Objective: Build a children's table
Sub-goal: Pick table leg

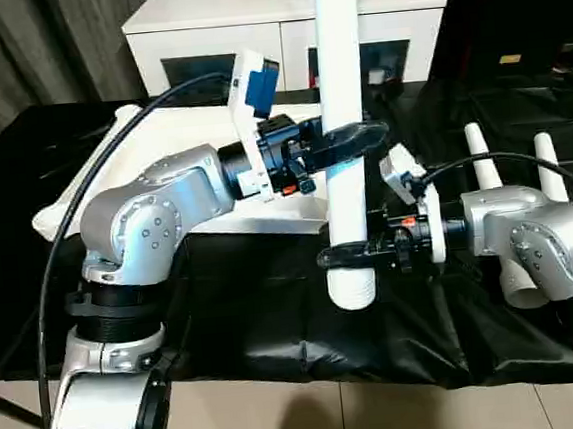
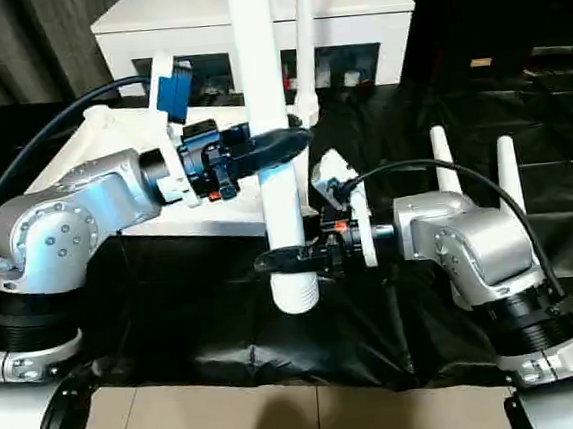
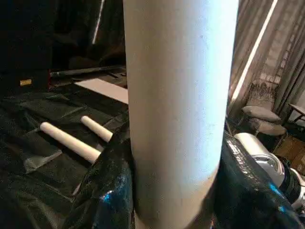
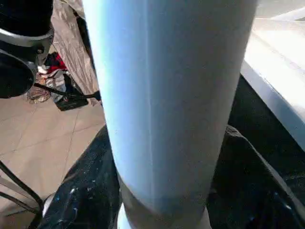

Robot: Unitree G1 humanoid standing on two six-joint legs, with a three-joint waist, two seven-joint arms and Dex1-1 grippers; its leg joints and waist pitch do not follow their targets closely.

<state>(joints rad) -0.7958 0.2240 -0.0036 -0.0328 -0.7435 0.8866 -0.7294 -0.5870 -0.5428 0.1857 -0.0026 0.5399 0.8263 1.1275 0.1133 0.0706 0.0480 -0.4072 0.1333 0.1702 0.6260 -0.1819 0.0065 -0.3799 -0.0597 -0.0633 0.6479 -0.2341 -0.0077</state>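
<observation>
Over the black-draped bench (image 1: 278,346), both the left gripper (image 1: 352,140) and right gripper (image 1: 348,254) have jaws clamped on one upright leg (image 1: 341,89).

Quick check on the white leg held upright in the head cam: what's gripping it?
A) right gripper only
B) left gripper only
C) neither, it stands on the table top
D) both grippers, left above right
D: the left gripper is clamped around the upright leg higher up, and the right gripper grips it near its lower end, which hangs above the black sheet.
</observation>
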